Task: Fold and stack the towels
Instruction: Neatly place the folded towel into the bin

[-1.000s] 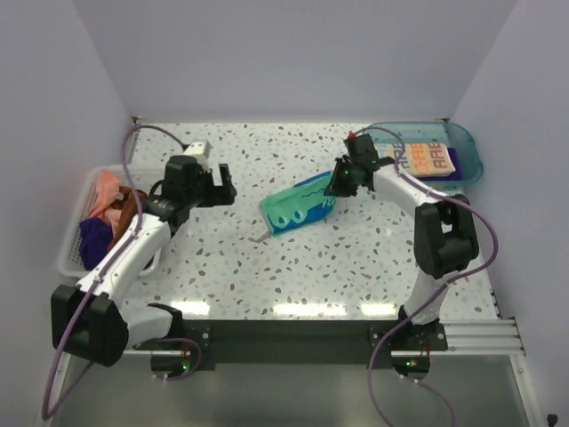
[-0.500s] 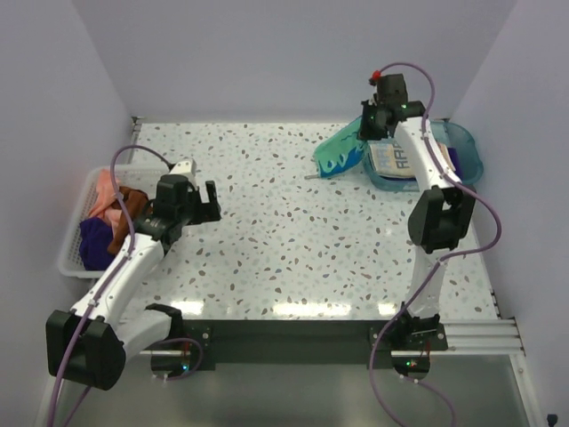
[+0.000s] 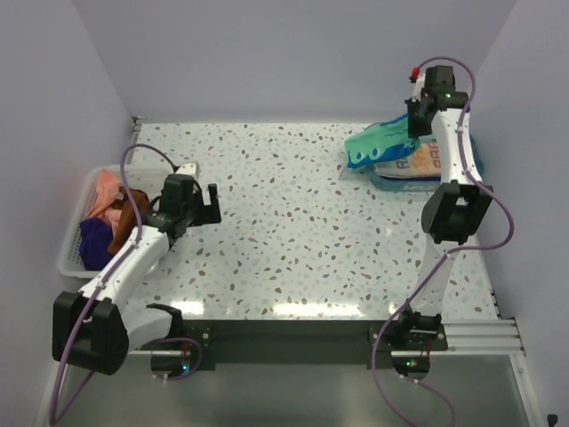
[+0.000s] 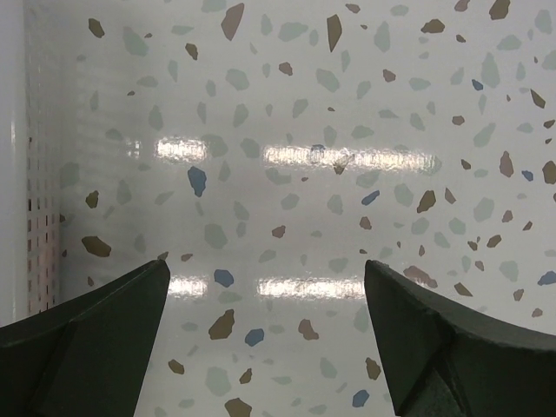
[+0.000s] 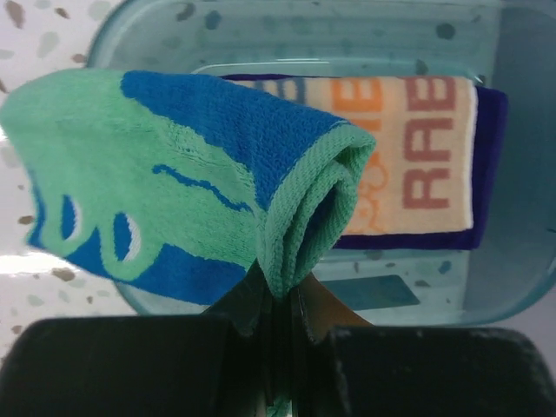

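The right end effector point(image 5: 280, 300) is clenched on the folded green towel point(image 5: 174, 174), held above the far-right tray point(image 5: 521, 261). It should be lowered squarely onto the lettered towel point(image 5: 426, 148) before letting go. The left end effector point(image 4: 265, 278) is released and empty.

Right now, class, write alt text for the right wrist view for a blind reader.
The shut right gripper holds a folded green and blue towel over a clear blue tray. In the tray a folded white lettered towel lies on a purple one.
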Available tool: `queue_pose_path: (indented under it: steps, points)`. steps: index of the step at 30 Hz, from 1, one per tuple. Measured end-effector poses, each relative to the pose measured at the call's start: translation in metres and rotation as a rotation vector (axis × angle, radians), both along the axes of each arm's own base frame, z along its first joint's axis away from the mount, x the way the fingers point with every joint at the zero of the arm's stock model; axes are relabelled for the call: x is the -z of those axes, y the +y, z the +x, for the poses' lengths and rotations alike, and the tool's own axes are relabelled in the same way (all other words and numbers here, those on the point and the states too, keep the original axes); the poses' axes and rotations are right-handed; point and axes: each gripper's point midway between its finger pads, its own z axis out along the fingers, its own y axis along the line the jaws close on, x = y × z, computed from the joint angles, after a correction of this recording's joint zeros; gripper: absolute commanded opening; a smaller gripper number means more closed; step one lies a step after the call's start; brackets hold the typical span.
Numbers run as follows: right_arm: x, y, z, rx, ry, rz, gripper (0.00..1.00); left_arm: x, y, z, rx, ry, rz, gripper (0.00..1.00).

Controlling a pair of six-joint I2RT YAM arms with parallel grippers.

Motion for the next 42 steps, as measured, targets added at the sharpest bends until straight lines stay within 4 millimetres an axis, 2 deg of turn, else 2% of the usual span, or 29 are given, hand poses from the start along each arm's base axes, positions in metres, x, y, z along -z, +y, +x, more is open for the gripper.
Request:
queue_pose_path:
  steps: [5, 8, 13, 23, 29, 30, 31, 33, 37, 42]
  points:
    - [0.005, -0.042, -0.002, 0.038, 0.025, -0.084, 0.00, 0.010, -0.001, 0.000, 0.004, 0.033, 0.004, 0.99]
    - [0.009, -0.054, -0.002, 0.049, 0.038, -0.112, 0.00, 0.016, -0.003, 0.001, 0.010, 0.051, 0.002, 0.98]
    - [0.013, -0.063, 0.000, 0.040, 0.047, -0.156, 0.00, 0.026, -0.005, 0.000, 0.022, 0.087, -0.003, 0.98]
    - [0.026, -0.076, 0.004, 0.054, 0.062, -0.214, 0.00, 0.031, -0.009, 0.000, 0.042, 0.101, -0.010, 0.98]
    - [0.045, -0.091, 0.006, 0.095, 0.077, -0.251, 0.02, 0.030, -0.009, 0.001, 0.042, 0.099, -0.010, 0.98]
    - [0.049, -0.093, 0.007, 0.103, 0.079, -0.257, 0.20, 0.030, -0.009, 0.001, 0.042, 0.098, -0.010, 0.98]
    - [0.052, -0.096, 0.007, 0.118, 0.082, -0.264, 0.34, 0.030, -0.009, 0.001, 0.043, 0.098, -0.010, 0.99]
    - [0.058, -0.103, 0.007, 0.156, 0.086, -0.290, 0.56, 0.030, -0.009, 0.001, 0.044, 0.097, -0.009, 0.99]
    - [0.062, -0.122, -0.001, 0.277, 0.095, -0.371, 0.71, 0.029, -0.009, 0.001, 0.052, 0.094, -0.001, 0.99]
    - [0.046, -0.143, -0.011, 0.466, 0.062, -0.433, 0.82, 0.020, -0.007, 0.001, 0.051, 0.063, 0.002, 0.99]
